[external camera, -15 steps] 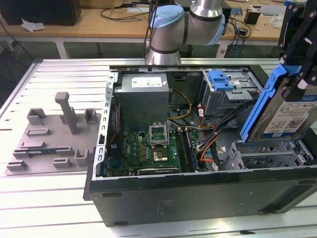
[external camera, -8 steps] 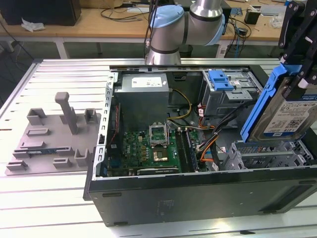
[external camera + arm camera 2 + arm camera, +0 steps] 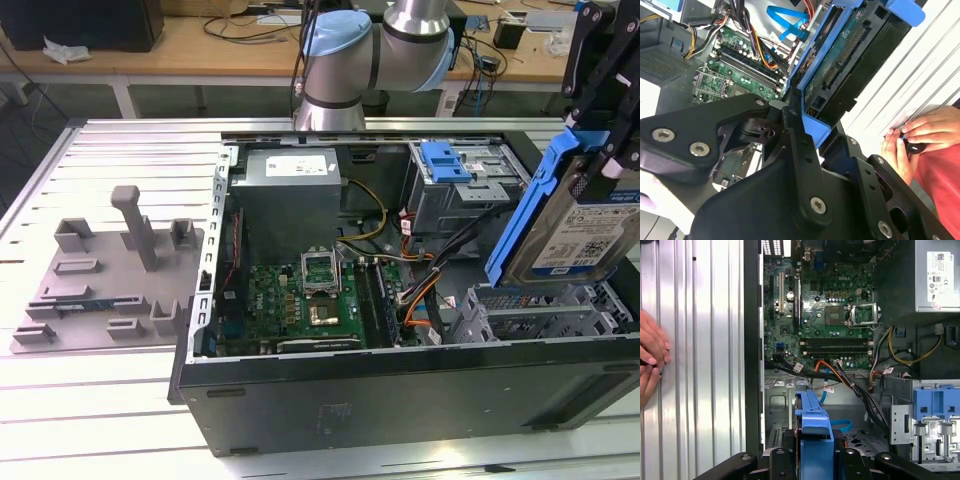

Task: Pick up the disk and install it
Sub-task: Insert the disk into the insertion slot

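**Claw pinching the disk over the open computer case**

In the upper right of the exterior view, the gripper (image 3: 603,125) is pinching the disk (image 3: 585,225) by its blue bracket. The fingers are pressing on the upper end, so the disk is hanging steeply tilted with its labelled face showing. Its lower end is sitting right at the metal drive cage (image 3: 540,310) in the right part of the computer case (image 3: 400,400); whether they are touching I cannot tell. In the second wrist view, black fingers (image 3: 800,145) are flanking the blue frame, and the disk (image 3: 840,60) is showing its circuit-board side. The motherboard (image 3: 300,300) is lying at lower centre in the exterior view and a grey fixture (image 3: 110,270) is resting at the left on the slatted table (image 3: 100,420). A person's hands (image 3: 650,355) are resting on the slats in the first wrist view.
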Robot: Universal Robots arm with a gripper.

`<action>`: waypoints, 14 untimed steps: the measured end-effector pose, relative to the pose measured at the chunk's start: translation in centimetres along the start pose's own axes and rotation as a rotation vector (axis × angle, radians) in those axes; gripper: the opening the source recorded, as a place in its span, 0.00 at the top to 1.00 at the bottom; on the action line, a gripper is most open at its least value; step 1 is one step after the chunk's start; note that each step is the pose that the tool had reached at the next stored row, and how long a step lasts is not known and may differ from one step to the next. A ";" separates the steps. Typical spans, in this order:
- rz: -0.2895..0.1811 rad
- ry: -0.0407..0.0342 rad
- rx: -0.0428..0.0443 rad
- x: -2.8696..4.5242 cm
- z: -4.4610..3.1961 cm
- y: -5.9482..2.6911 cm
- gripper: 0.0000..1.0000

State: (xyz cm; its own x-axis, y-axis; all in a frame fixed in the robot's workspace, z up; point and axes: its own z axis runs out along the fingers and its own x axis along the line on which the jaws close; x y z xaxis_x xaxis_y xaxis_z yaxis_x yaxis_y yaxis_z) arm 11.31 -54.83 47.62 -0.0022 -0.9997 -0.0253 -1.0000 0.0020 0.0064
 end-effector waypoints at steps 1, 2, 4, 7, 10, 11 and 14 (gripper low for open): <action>-0.003 0.0000 -0.0002 0.00 0.00 0.00 0.63; -0.010 0.0000 -0.0005 0.00 0.00 -0.01 0.63; -0.026 0.0002 -0.0011 0.00 0.01 -0.02 0.63; -0.030 0.0001 -0.0012 0.01 0.02 -0.02 0.63; -0.030 0.0001 -0.0012 0.02 0.01 -0.02 0.63; -0.029 0.0001 -0.0012 0.02 0.01 -0.02 0.63; -0.017 0.0001 -0.0011 0.03 0.02 -0.02 0.63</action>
State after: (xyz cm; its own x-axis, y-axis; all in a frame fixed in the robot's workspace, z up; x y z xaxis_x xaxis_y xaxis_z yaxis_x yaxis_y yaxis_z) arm 11.33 -54.86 47.60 0.0143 -0.9996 -0.0254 -0.9999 -0.0145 0.0071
